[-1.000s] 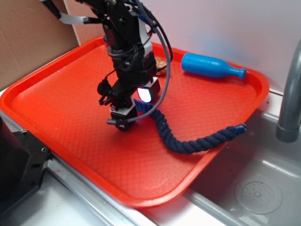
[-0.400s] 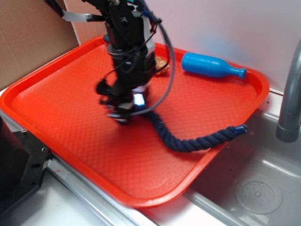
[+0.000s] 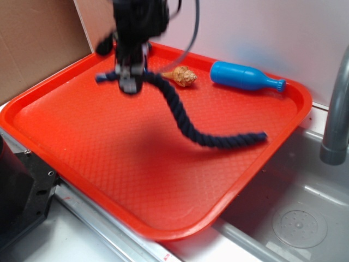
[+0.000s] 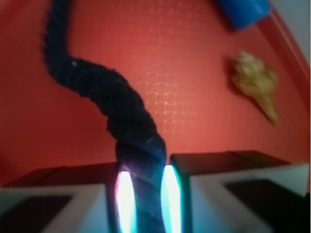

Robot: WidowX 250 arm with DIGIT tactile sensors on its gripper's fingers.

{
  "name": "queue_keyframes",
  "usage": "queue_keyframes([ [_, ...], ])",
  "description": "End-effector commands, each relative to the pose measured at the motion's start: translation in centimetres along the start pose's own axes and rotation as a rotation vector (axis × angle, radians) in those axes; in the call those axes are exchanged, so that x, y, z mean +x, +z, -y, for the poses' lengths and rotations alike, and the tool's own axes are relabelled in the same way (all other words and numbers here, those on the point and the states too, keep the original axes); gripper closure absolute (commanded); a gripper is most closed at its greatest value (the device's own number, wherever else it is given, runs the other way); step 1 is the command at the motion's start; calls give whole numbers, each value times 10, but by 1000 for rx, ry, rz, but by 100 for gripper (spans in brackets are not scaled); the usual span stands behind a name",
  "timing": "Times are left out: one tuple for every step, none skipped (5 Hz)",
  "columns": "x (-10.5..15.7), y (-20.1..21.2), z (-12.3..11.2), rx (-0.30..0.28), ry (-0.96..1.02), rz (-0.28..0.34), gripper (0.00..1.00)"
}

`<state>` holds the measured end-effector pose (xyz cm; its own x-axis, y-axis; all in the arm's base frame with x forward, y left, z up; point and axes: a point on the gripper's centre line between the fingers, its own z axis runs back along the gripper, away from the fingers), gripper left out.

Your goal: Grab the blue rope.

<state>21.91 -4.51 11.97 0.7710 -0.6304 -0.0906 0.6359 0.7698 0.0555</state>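
The blue rope (image 3: 185, 121) is a thick navy twisted cord, hanging in an arc above the red tray (image 3: 82, 125). My gripper (image 3: 128, 83) is shut on it near one end, high over the tray's back left part. A short stub of rope sticks out to the left of the fingers. The far capped end (image 3: 262, 135) trails toward the right, whether it touches the tray I cannot tell. In the wrist view the blue rope (image 4: 121, 109) runs up and away from between my glowing pads (image 4: 171, 194), squeezed tight in the gripper (image 4: 145, 196).
A bright blue plastic bottle (image 3: 245, 76) lies at the tray's back right. A tan seashell (image 3: 181, 75) sits just left of it, also seen as the seashell (image 4: 257, 82) in the wrist view. A sink basin (image 3: 294, 207) and grey faucet pipe (image 3: 338, 109) are at right.
My gripper has risen and moved back-left, carrying the rope's end up off the tray. The rope's tail has dragged left from the tray's right rim. The seashell is now uncovered.
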Motion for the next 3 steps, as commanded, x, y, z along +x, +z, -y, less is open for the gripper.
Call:
queue_keyframes([
  [-27, 69, -7, -14, 505, 110, 100],
  [-39, 80, -7, -52, 757, 140, 100],
  [-37, 75, -9, -67, 844, 130, 100],
])
